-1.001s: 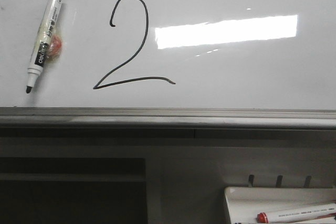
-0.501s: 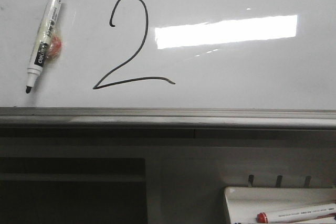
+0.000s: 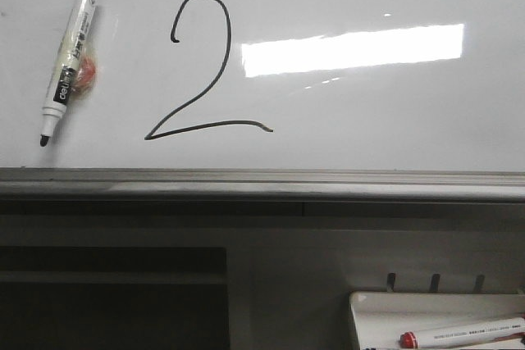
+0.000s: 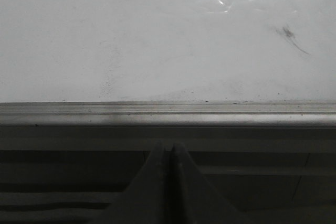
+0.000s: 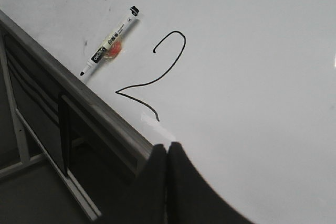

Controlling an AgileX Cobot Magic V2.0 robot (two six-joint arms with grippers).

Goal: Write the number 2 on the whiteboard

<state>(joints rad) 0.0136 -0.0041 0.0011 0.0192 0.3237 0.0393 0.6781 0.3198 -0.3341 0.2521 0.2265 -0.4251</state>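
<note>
Front view: our number 2 (image 3: 201, 67) is drawn on the whiteboard (image 3: 394, 120), so the marker (image 3: 70, 59) lies upper left; both jaws are closed, empty.

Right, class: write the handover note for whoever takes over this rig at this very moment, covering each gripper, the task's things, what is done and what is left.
Left gripper: shut, empty, off the board's near rim.
Right gripper: shut, empty, over the near edge of the whiteboard.
The number 2 is drawn in full on the whiteboard: hook, diagonal, base stroke.
The black marker lies uncapped on the board, left of the 2, tip toward the near rim, with something small and red beside its barrel.
A red-capped marker lies in the white tray below the board, to the right.
Done: the writing. Left: nothing of the task; perhaps cap the marker.
</note>
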